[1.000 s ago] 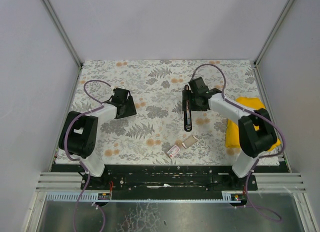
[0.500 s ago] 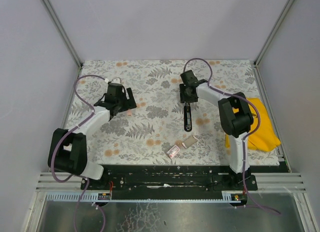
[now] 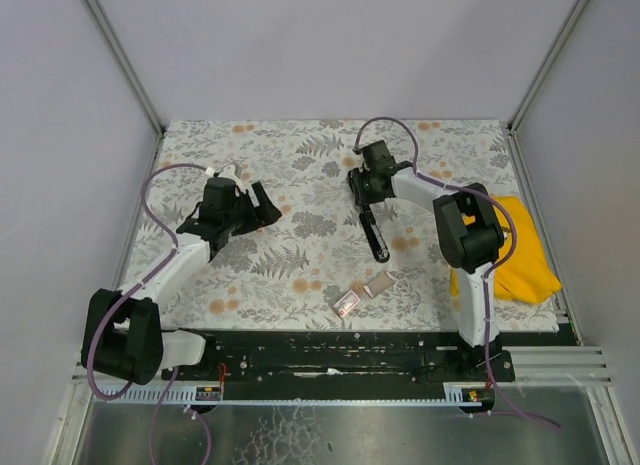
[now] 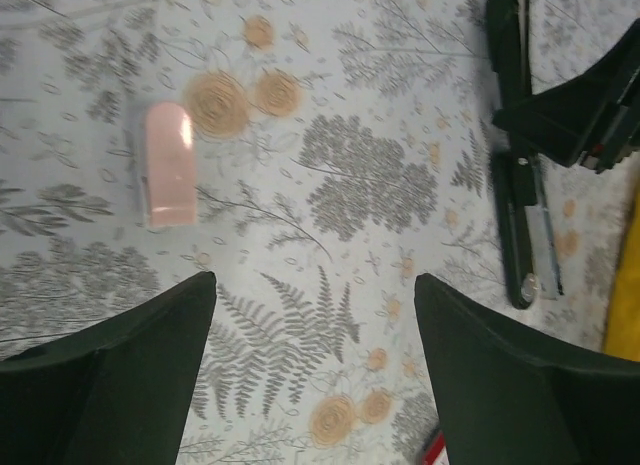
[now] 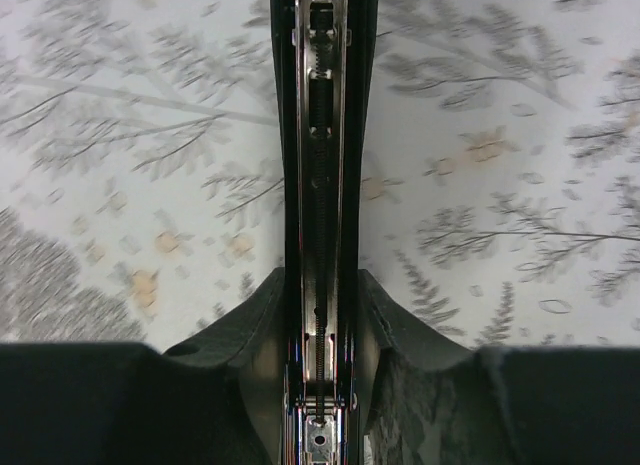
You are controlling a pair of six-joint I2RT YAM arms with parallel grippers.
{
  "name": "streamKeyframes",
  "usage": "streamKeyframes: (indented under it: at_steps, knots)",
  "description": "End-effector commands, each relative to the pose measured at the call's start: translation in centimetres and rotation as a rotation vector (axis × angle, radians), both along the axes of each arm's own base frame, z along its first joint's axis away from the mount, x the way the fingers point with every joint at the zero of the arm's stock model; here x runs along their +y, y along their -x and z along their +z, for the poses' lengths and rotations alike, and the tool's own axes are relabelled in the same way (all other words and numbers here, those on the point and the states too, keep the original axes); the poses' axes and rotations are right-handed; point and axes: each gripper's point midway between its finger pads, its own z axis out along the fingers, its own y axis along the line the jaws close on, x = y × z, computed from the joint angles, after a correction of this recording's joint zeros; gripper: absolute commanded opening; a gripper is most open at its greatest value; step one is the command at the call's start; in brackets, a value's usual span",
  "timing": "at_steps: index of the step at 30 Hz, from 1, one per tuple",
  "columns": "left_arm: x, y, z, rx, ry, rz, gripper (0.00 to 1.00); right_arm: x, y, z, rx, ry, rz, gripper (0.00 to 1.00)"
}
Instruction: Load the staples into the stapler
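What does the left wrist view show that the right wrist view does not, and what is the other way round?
Only the left wrist view shows a small pink block lying on the table, an edge of the yellow cloth, the right hand seen from outside, and the left hand open with nothing between its fingers. Only the right wrist view shows, from close, the open metal channel of the stapler with its spring, and the fingers tight against both its sides. Both show the stapler and the flowered table cover.

Floral worktop (image 3: pixel 300 175). Stapler (image 3: pixel 375 240) lies opened flat, 1 o'clock of centre. Two flat packets (image 3: pixel 362 293) at 6. Yellow cloth (image 3: pixel 520 260) at 4. Pink oblong (image 4: pixel 168 165) toward 9.
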Motion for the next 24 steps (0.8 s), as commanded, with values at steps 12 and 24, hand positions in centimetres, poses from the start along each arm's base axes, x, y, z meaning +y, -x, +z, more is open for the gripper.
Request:
streamKeyframes:
  at_steps: [12,24]
  knots:
    - [-9.1,-2.6,5.7,-0.122,0.556,-0.263,0.77,9.7,6.5,11.5,-0.387,-0.464,0.580,0.13]
    - [-10.5,-5.6,3.4,-0.064,0.551,-0.316,0.76,12.0,10.1,12.3,-0.416,-0.500,0.715,0.13]
